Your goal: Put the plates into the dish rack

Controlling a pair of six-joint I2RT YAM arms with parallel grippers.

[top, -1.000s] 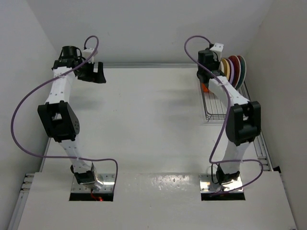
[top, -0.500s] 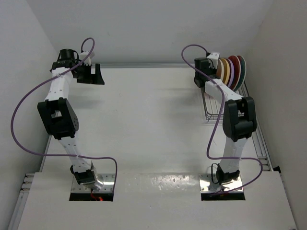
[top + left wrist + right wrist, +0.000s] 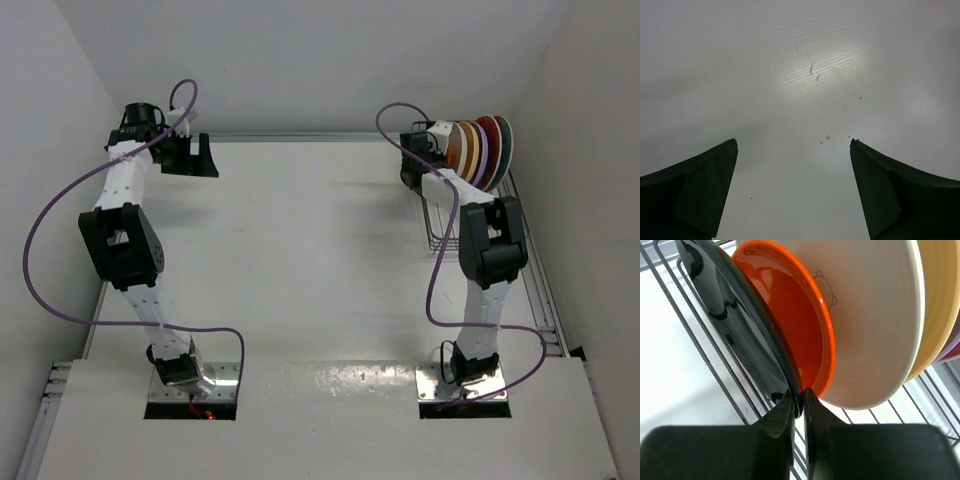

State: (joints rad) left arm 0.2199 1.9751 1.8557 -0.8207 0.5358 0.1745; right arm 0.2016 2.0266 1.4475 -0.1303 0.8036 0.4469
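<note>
- Right gripper (image 3: pixel 798 399) is pinched shut on the bottom rim of the small black plate (image 3: pixel 735 315). Its two dark fingers (image 3: pixel 776 426) squeeze the rim, with almost no gap between them.
- The black plate stands on its edge in the dish rack (image 3: pixel 435 238). It is at the front of the row, closest to the gripper. It is shiny and leans back a little toward the next plate.
- Right behind it is the orange plate (image 3: pixel 790 315), which is shiny too. The bottoms of these two plates come very close together just by the fingertips. I cannot tell if they touch.
- Behind the orange one stands the bigger cream plate (image 3: pixel 875 315). It has a small face drawn near its rim.
- Next comes the tan-yellow plate (image 3: pixel 940 305).
- After that come the lavender plate, the red plate and the dark green plate, at the far end of the row.
- All the plates stand up side by side in the rack. The rack sits at the far right of the white table (image 3: pixel 300 250).
- Left gripper (image 3: pixel 792 144) is far off at the back left corner of the table. Its fingers are spread wide and hold nothing. Only a plain white surface shows between them.
</note>
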